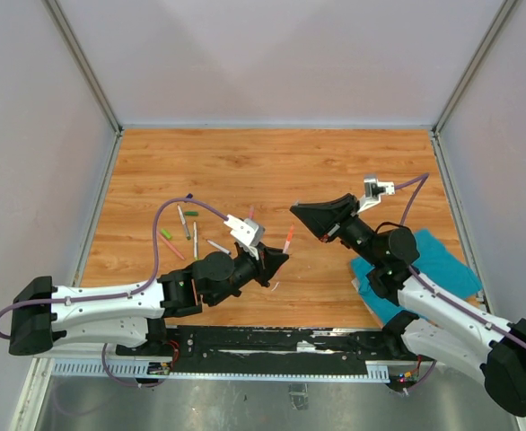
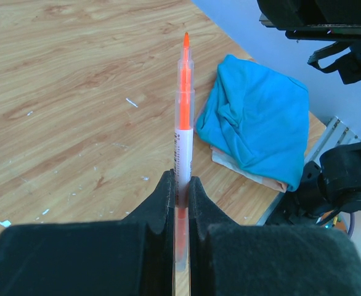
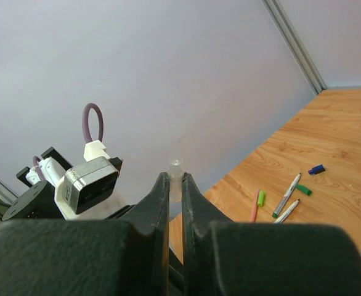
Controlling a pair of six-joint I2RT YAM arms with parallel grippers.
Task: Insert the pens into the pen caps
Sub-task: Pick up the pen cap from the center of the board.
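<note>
On the left of the tabletop [image 1: 272, 162], loose pens [image 1: 183, 222] and caps [image 3: 316, 169] lie near each other. Beside them the left claw [image 2: 180, 185] is pressed together on the orange pen [image 2: 184, 105], tip pointing outward. Further right, the right claw [image 3: 175, 180] pinches what seems a pale cap [image 3: 176, 168], raised off the wood. For a good insertion, I think tip and cap mouth should first share one line, then meet slowly and straight.

Orange pen [image 2: 184, 123]: lower barrel hidden between left gripper [image 2: 180, 180] fingers. Right gripper [image 3: 175, 184] pinched pale stub [image 3: 176, 166]; only tip showed, possibly cap, colour unreadable. Loose pens [image 1: 184, 223] in top view too small to judge capped or bare. Teal cloth [image 1: 438, 260] partly covered by right arm.
</note>
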